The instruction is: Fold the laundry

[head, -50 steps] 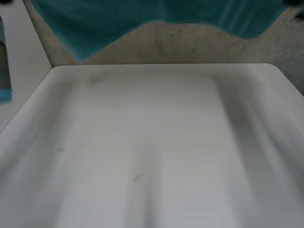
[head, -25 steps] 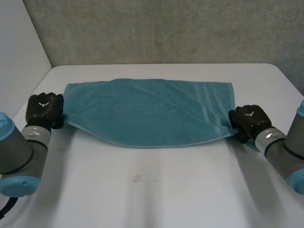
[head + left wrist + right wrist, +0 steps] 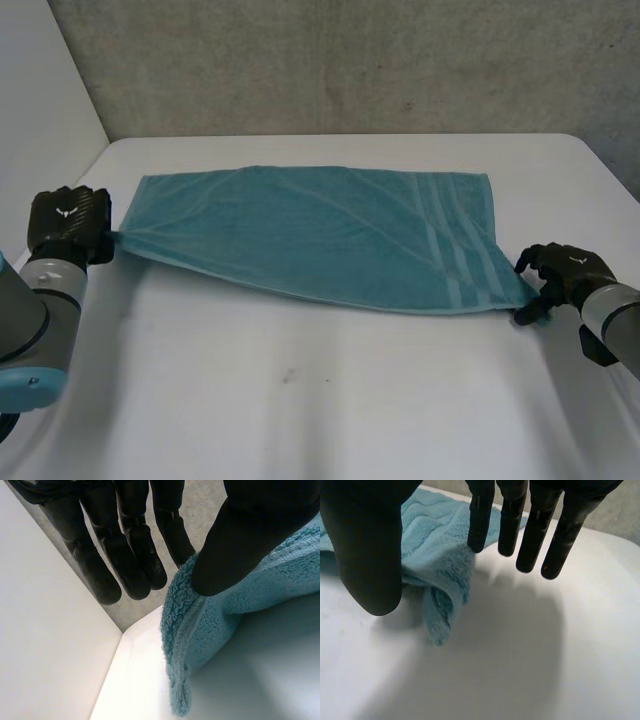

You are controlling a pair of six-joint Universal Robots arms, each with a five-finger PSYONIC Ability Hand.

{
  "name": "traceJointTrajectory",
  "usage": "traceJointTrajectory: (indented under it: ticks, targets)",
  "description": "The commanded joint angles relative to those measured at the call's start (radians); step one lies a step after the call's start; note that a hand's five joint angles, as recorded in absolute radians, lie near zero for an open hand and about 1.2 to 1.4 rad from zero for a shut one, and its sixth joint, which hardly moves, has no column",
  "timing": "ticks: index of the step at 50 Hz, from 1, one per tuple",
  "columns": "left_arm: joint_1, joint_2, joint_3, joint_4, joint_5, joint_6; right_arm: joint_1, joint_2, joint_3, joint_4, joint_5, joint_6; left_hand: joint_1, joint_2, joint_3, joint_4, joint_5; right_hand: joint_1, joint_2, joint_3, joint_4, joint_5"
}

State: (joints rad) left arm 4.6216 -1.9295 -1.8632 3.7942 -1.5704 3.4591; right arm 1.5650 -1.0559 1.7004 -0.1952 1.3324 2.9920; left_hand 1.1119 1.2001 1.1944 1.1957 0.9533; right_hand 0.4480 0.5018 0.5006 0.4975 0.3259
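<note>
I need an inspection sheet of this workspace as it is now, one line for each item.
Surface: white table, with small dark marks near its middle.
Job's things: one teal towel, spread across the table, pale stripes toward the right hand's end.
Clutter: nothing seen.
Hands: left hand pinches one near corner of the towel; right hand pinches the other near corner between thumb and finger.
Cables: a black one below the left arm.
Surroundings: grey textured surface beyond the table; white panel on the left arm's side.
</note>
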Motion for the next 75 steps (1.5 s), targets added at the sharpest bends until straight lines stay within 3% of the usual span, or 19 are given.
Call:
traceJointTrajectory:
  ticks: [1,2,3,7,12,18,21,22,23,27,29,33,38,41,48,59,67,75]
  targets:
    - [0.009,0.0,0.002,-0.001,0.001,0.002,-0.022,0.002,0.008,-0.001,0.001,-0.056,0.284,0.196,0.202,0.201,0.268,0.645,0.591,0.592,0.595,0.592]
    - [0.008,0.0,0.002,-0.005,0.001,0.002,-0.022,0.002,0.008,-0.001,0.001,-0.056,0.284,0.196,0.202,0.201,0.268,0.647,0.593,0.594,0.597,0.594]
    - [0.008,0.001,0.002,-0.013,0.001,0.002,-0.026,-0.004,0.008,-0.003,0.001,-0.064,0.284,0.196,0.202,0.201,0.268,0.945,0.891,0.893,0.896,0.893]
    - [0.006,0.004,-0.001,-0.05,0.001,0.003,-0.03,-0.019,0.013,-0.023,-0.007,-0.065,0.284,0.196,0.202,0.201,0.268,0.948,0.895,0.896,0.899,0.896]
    - [0.005,0.057,-0.007,-0.177,0.001,0.005,-0.055,-0.156,0.057,-0.03,-0.056,-0.091,0.284,0.196,0.202,0.201,0.268,0.948,0.895,0.896,0.899,0.896]
    - [0.023,0.202,-0.03,-0.428,0.0,0.009,-0.08,-0.274,0.084,0.005,-0.096,-0.186,0.284,0.196,0.202,0.201,0.268,0.948,0.895,0.896,0.899,0.896]
    - [0.043,0.256,-0.04,-0.516,0.001,0.018,-0.137,-0.39,0.099,0.182,-0.121,-0.419,0.284,0.196,0.202,0.201,0.268,0.948,0.895,0.896,0.899,0.896]
    - [0.077,0.324,-0.06,-0.638,0.003,0.049,-0.137,-0.391,0.099,0.183,-0.121,-0.42,0.284,0.196,0.202,0.201,0.268,0.948,0.895,0.896,0.899,0.896]
    - [0.095,0.363,-0.071,-0.715,0.003,0.089,-0.163,-0.423,0.104,0.28,-0.122,-0.538,0.284,0.196,0.202,0.201,0.268,0.948,0.895,0.896,0.899,0.896]
    - [0.111,0.412,-0.103,-0.829,0.009,0.167,-0.209,-0.45,0.122,0.529,-0.105,-0.86,0.284,0.196,0.202,0.201,0.268,0.948,0.895,0.896,0.899,0.896]
    - [0.109,0.425,-0.129,-0.856,0.009,0.223,-0.214,-0.45,0.125,0.587,-0.11,-0.943,0.284,0.196,0.202,0.201,0.268,0.948,0.895,0.896,0.899,0.896]
    - [0.103,0.414,-0.134,-0.824,0.012,0.265,-0.204,-0.437,0.11,0.591,-0.11,-0.986,0.284,0.196,0.202,0.201,0.268,0.948,0.895,0.896,0.899,0.896]
    - [0.082,0.305,-0.085,-0.691,0.012,0.276,-0.134,-0.271,0.007,0.398,-0.093,-0.857,0.284,0.196,0.202,0.201,0.268,0.948,0.895,0.896,0.899,0.896]
    - [0.026,0.198,0.006,-0.593,0.003,0.276,-0.083,-0.227,-0.036,0.349,-0.081,-0.82,0.284,0.196,0.202,0.201,0.268,0.948,0.895,0.896,0.899,0.896]
    - [-0.055,-0.089,0.301,-0.438,-0.002,0.273,0.102,0.051,-0.339,0.209,0.108,-0.739,0.284,0.196,0.202,0.201,0.268,0.948,0.895,0.896,0.899,0.896]
    - [-0.084,-0.44,0.706,-0.318,-0.043,0.279,0.167,0.379,-0.727,0.042,0.211,-0.736,0.284,0.196,0.202,0.201,0.268,0.948,0.895,0.896,0.899,0.896]
    - [-0.086,-0.568,0.832,-0.271,-0.048,0.331,0.196,0.505,-0.889,-0.009,0.3,-0.739,0.284,0.196,0.202,0.201,0.268,0.948,0.895,0.896,0.899,0.896]
    - [-0.086,-0.597,0.843,-0.182,-0.045,0.359,0.199,0.534,-0.91,-0.062,0.311,-0.739,0.284,0.196,0.202,0.201,0.268,0.948,0.895,0.896,0.899,0.896]
